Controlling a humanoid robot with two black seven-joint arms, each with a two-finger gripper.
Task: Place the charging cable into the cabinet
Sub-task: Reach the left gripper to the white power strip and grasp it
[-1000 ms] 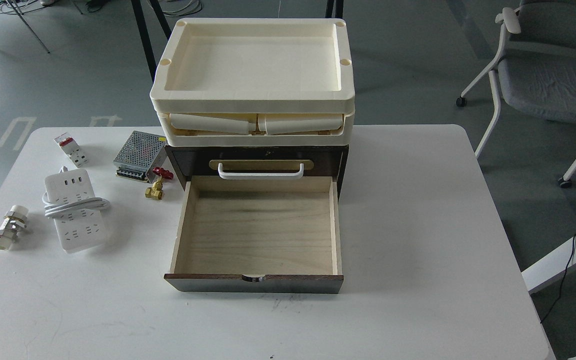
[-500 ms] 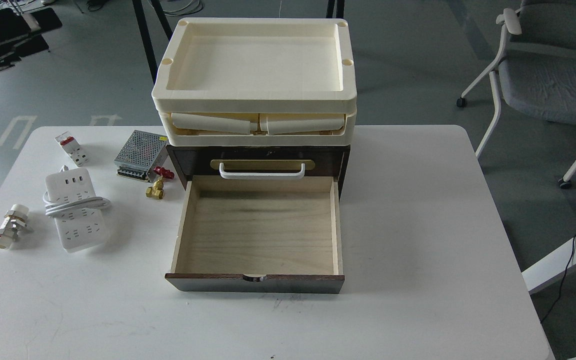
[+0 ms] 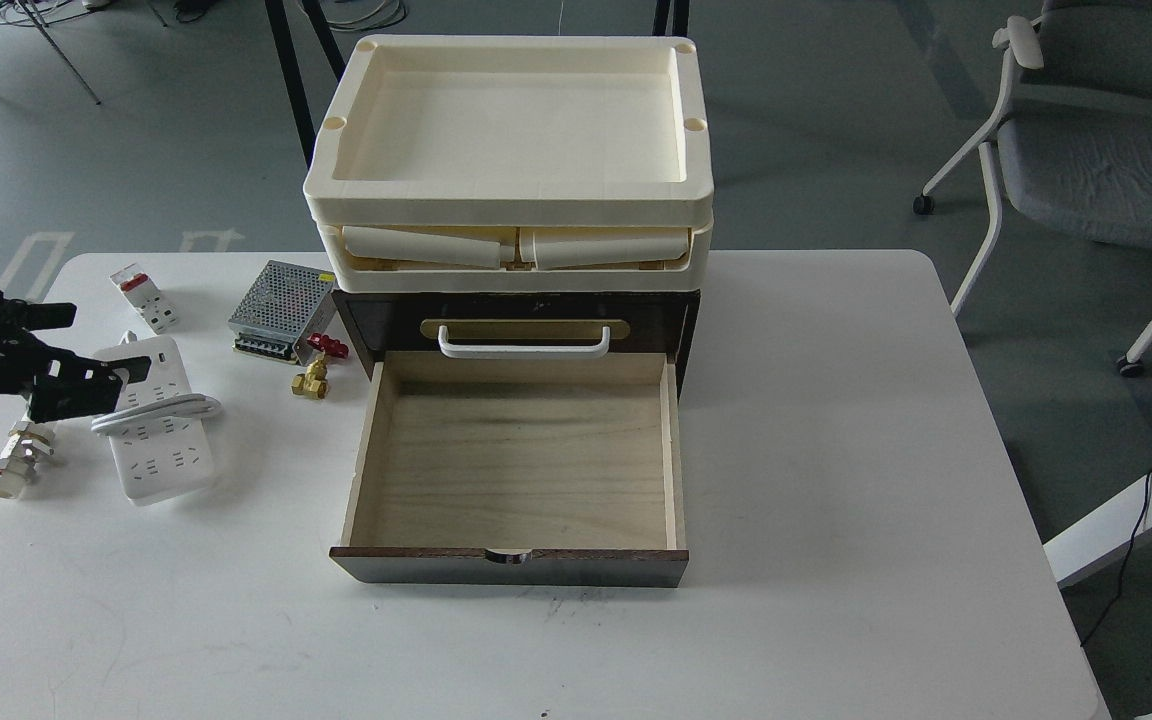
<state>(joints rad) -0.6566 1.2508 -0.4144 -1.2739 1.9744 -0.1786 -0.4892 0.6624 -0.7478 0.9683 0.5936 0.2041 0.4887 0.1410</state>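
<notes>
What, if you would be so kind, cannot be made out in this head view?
- Left gripper: dark fingers stand apart; how far unclear.
- Charging cable: far end hidden behind the gripper.
- Right gripper: outside the view.
- Cabinet: inside behind the white handle hidden by the shut drawer front.

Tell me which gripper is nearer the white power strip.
Left. The left gripper is at the white rectangular power strip's far-left end, fingers apart; the right gripper is out of view.

On the white table (image 3: 836,450) I count one cabinet (image 3: 516,320) with one open drawer (image 3: 516,470), two cream trays (image 3: 511,180), one charging cable (image 3: 161,440), one breaker (image 3: 142,297), one mesh power supply box (image 3: 279,307) and two valves (image 3: 314,366).
</notes>
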